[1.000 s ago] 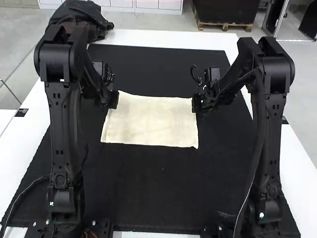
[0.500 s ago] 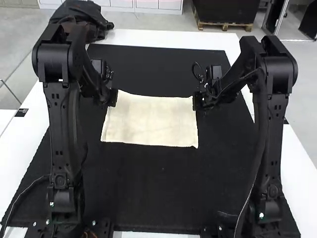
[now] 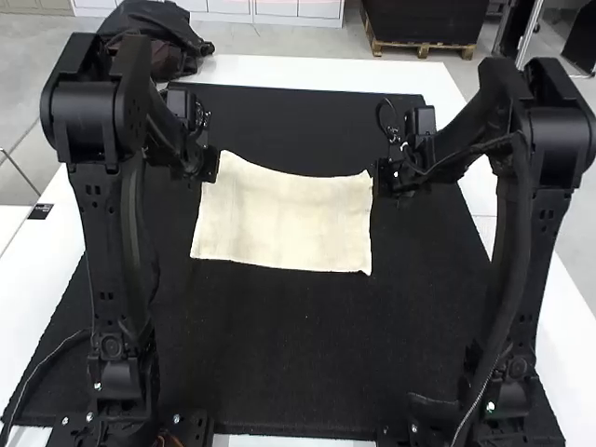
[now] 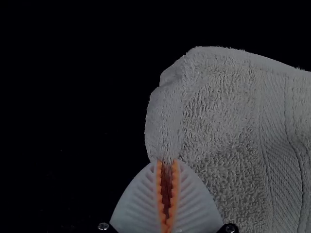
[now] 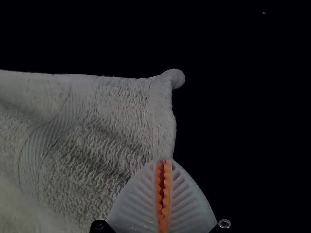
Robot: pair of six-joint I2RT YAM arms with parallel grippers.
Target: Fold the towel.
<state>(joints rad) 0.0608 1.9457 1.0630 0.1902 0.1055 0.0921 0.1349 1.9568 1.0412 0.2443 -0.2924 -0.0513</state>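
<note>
the towel (image 3: 289, 219) is spread on the black mat (image 3: 279, 345), its far edge sagging between corners; near its far left corner the left pincer (image 4: 167, 162) is narrow on the side edge, and near its far right corner the right pincer (image 5: 164, 161) seems, in dim light, to pinch likewise. the step looks like lifting for a fold; next, bring both corners evenly over its near edge

White worktop (image 3: 326, 71), black mat (image 3: 279, 363) flat on it, white border showing along far, left and right edges, thin white strip at near edge. Dark bundle (image 3: 154, 39) at worktop's far left corner, crumpled fabric, bag or jacket, can't tell; close to mat's far left corner. Small flat black piece (image 3: 40, 212) at worktop's left edge, apart from mat.
</note>
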